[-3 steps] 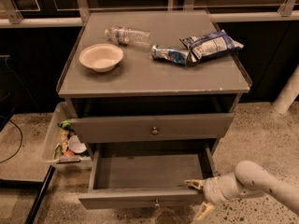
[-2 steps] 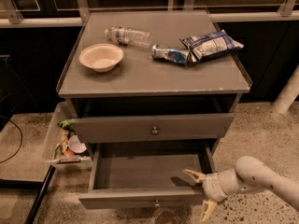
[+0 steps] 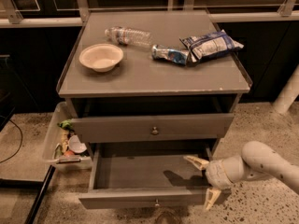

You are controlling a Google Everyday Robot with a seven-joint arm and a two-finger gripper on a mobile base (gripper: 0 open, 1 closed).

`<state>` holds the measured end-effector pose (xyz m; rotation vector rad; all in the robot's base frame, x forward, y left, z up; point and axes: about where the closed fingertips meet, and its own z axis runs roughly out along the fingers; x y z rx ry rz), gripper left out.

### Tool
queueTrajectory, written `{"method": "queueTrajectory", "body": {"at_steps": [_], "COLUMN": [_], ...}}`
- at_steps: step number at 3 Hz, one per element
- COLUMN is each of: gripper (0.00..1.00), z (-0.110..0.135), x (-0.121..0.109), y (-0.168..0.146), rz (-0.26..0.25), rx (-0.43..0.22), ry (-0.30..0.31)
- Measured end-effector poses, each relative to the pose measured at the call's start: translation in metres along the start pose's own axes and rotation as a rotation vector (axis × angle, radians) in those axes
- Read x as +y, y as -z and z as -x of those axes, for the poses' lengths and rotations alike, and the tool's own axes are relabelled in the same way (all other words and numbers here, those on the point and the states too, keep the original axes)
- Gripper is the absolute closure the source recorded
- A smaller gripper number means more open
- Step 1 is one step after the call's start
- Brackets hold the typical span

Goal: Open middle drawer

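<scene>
The middle drawer (image 3: 117, 128) is a grey flat front with a small round metal knob (image 3: 154, 130) at its centre. It sits just under the closed top drawer and is pulled far out. Its inside is empty. My gripper (image 3: 200, 183) is open at the right front corner of that pulled-out middle drawer. One pale finger (image 3: 196, 162) reaches over the drawer's inside and the other points down outside its front. The gripper is above and to the right of the middle drawer's knob, not touching it.
On the cabinet top (image 3: 154, 73) lie a white bowl (image 3: 101, 56), a clear plastic bottle (image 3: 127, 34), a crumpled wrapper (image 3: 169, 54) and a blue chip bag (image 3: 211, 45). A bin of rubbish (image 3: 65, 141) hangs at the cabinet's left side. A white pole (image 3: 287, 93) stands at the right.
My gripper has risen slightly and its upper finger has moved further over the open middle drawer. Neither drawer has visibly moved.
</scene>
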<state>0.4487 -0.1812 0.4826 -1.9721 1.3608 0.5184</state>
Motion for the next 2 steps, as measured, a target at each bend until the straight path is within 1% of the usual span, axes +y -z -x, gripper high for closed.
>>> {"method": "queueTrajectory", "body": {"at_steps": [1,2], "gripper": [0.00,0.00], "z": [0.017,0.031], "x": [-0.012,-0.020], "y": [0.033,0.062], "rz": [-0.014,-0.033], "rx": [0.038,0.068], "ry": [0.038,0.062]}}
